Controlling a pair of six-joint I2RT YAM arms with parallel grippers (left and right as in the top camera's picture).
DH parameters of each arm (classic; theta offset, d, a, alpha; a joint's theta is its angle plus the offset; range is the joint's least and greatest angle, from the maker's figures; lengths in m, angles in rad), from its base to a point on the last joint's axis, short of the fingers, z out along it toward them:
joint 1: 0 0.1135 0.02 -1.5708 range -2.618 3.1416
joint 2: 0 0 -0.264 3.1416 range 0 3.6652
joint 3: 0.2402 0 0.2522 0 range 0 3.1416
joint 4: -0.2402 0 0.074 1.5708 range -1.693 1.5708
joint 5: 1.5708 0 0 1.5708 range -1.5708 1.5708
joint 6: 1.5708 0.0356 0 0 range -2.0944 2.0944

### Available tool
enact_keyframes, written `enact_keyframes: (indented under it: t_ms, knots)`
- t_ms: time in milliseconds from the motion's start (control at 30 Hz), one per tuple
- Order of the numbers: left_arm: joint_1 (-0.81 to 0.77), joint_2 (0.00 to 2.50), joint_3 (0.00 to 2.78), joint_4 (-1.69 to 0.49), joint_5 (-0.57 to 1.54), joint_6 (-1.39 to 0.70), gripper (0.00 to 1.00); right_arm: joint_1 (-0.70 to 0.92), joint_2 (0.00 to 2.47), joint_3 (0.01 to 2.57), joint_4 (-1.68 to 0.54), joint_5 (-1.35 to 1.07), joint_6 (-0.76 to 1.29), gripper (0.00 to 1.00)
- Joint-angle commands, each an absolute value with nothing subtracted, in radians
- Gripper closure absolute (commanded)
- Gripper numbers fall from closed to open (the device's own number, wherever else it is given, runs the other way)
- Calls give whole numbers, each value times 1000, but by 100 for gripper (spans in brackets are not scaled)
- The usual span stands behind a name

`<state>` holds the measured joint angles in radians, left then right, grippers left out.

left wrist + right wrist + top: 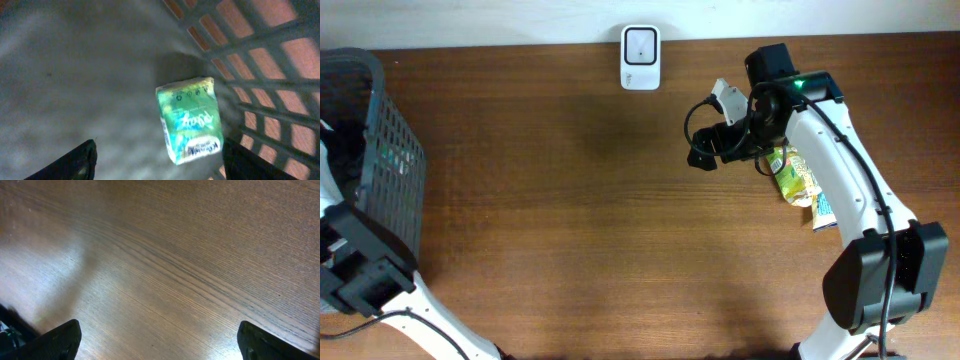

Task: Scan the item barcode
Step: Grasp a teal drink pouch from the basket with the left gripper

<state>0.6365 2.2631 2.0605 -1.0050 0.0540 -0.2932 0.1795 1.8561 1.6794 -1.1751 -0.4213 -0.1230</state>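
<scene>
The item in hand is a green wrapped pack (192,120) lying on the floor of the dark lattice basket (392,150) at 9 o'clock on the table (570,230). In the left wrist view it lies skewed, its 3 o'clock side close to the basket wall. The left gripper (160,161) hangs over it with jaws spread wide and nothing between them; the dark fingers (70,162) show only at the lower corners. The right gripper (157,342) is also spread wide and empty, above bare wood near 2 o'clock. The white barcode scanner (640,45) sits at 12 o'clock, and another green packet (792,172) lies at 3 o'clock under the right arm.

Likely trouble starts with the wall. The finger on that side could catch the lattice on the way down and spoil the pinch. The pack looks soft and lies askew to the jaws, so they might grab a corner and let it slip or twist during the lift. No barcode shows on the upper face, so the wrong side may reach the scanner. The right arm stands near the scanner and could crowd the approach.
</scene>
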Motion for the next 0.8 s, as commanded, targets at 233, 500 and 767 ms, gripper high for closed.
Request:
enact_keyframes:
  t_ms: [233,500,767]
  knots:
    - [589,2437,2057,-973,63,-275,34,183,1866,1687,-1193,-434,-120,1]
    - [599,2378,2105,-1072,3,-275,64,183,1866,1687,-1193,-433,-120,1]
    - [572,2044,2341,-1280,-91,-275,63,183,1866,1687,-1193,-433,-120,1]
